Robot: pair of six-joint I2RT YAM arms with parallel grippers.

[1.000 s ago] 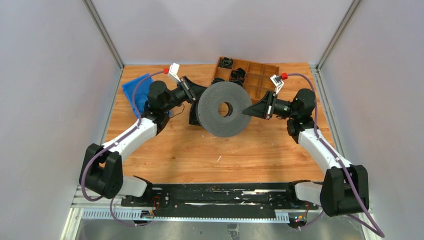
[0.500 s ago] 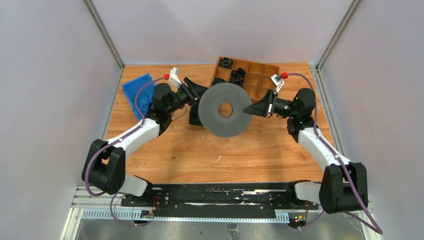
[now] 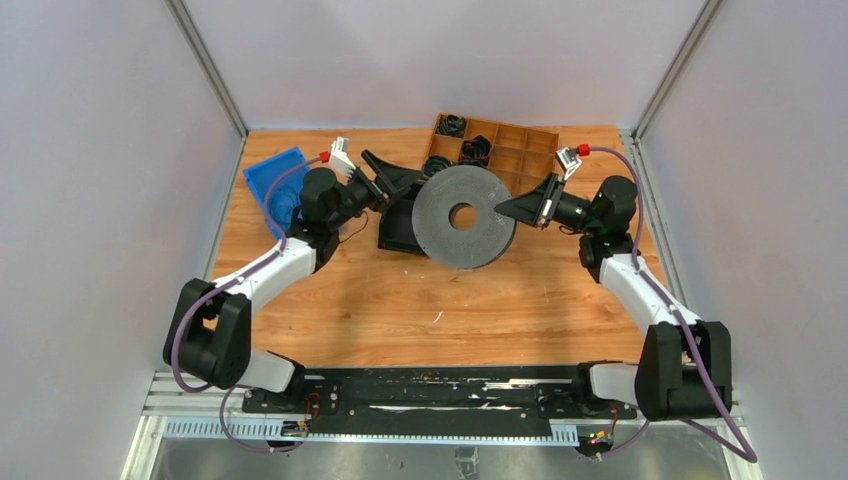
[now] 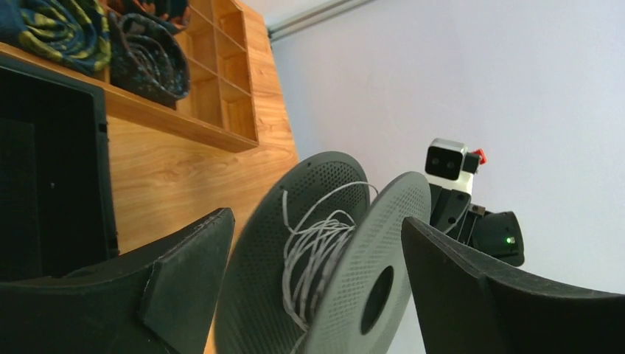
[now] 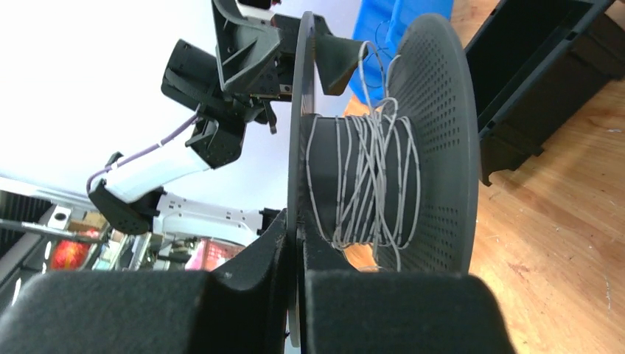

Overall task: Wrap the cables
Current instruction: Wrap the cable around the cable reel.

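The wooden table (image 3: 400, 300) carries everything but the spool. The dark grey perforated spool (image 3: 470, 245) is held in the air over its middle, one flat face turned up to the overhead camera.

Behind the spool lies a wooden divided tray (image 3: 520, 150) with dark coiled bundles in some compartments. A black box (image 3: 395, 235) lies at the spool's left edge, partly covered by it. A blue bin (image 3: 270, 180) stands well to the left of the spool, beyond the left arm.

The right gripper (image 5: 298, 273) comes in from the spool's right side. Its two fingers are pinched onto the rim of the nearer flange, which runs edge-on between them in the right wrist view.

The left gripper (image 4: 317, 295) is at the spool's upper left with its jaws spread wide. In its wrist view the spool stands in the gap between the fingers. Whether either finger touches a flange cannot be told.

The cables (image 5: 368, 184) are thin white wire wound in uneven turns around the spool's hub, between the two flanges. A few slack loops stand out from the winding toward the rim. They lie just beyond the right gripper's clamped fingers. From the left wrist they (image 4: 317, 251) show midway between that gripper's open fingers, farther out.
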